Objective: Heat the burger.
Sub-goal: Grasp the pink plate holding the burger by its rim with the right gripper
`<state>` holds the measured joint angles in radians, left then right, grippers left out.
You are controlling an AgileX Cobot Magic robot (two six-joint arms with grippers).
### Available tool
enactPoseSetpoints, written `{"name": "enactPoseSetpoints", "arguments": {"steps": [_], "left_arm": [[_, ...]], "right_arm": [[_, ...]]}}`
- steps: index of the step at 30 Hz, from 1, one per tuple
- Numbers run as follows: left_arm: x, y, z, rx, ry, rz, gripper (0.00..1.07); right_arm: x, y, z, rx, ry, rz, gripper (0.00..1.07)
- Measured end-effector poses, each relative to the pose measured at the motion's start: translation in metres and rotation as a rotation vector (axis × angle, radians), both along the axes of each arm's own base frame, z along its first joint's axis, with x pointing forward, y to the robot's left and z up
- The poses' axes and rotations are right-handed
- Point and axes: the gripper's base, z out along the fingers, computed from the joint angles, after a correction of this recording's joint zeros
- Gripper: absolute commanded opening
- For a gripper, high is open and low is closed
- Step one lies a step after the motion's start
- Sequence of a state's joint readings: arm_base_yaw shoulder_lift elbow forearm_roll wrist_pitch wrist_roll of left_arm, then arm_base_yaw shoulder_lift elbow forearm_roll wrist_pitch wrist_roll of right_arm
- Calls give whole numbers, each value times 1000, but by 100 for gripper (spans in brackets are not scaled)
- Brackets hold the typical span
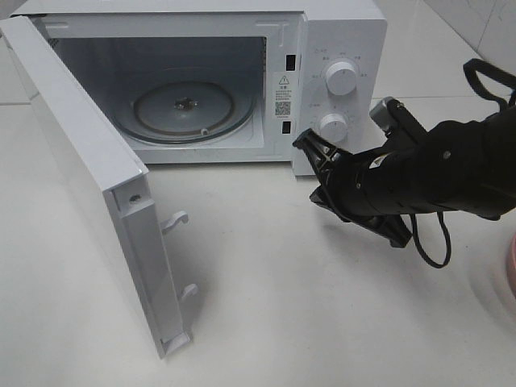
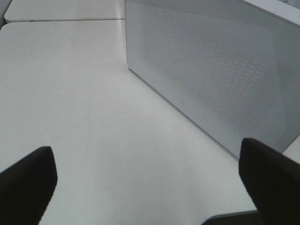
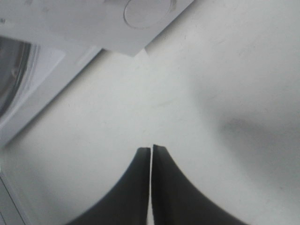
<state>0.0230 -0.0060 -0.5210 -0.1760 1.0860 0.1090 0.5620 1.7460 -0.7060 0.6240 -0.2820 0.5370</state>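
The burger is not in any view. The white microwave stands at the back with its door swung wide open to the left, and its glass turntable is bare. My right gripper is shut and empty, low over the table just in front of the lower knob. In the right wrist view its gripper has the fingers pressed together, below the microwave's corner and knob. My left gripper is open and empty over bare table, facing a white dotted panel of the microwave. It is out of the high view.
The edge of a pink plate shows at the far right of the table. The upper knob sits above the lower one. The open door's latch hooks stick out toward the table's middle. A black cable hangs under the right arm.
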Motion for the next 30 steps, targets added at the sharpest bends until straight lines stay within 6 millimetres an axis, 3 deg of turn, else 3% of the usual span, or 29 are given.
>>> {"name": "enactPoseSetpoints", "arguments": {"steps": [15,30], "left_arm": [[0,0,0,0,0,0,98],[0,0,0,0,0,0,98]], "right_arm": [[-38,-2,26,-334,65,661,8],[-73,-26,59,-520,171,905,16]]}}
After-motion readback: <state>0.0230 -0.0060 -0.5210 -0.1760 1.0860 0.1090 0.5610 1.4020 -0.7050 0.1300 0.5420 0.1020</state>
